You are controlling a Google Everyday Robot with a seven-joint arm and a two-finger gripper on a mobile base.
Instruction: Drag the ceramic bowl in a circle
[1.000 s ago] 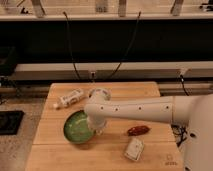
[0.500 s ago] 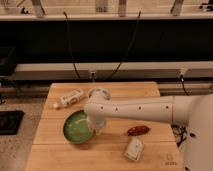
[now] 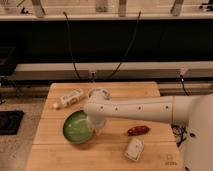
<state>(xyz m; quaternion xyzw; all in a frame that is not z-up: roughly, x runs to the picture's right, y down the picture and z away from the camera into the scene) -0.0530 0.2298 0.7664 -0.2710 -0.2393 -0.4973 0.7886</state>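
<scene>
The ceramic bowl [image 3: 77,127] is a wide, shallow green dish on the left half of the wooden table [image 3: 150,157]. My white arm reaches in from the right across the table. The gripper [image 3: 96,125] hangs down from the arm's end at the bowl's right rim, touching or just over it. The arm's end covers the right edge of the bowl.
A clear plastic bottle [image 3: 69,98] lies on its side at the back left. A dark red oblong item [image 3: 138,130] and a white packet [image 3: 134,149] lie on the right front.
</scene>
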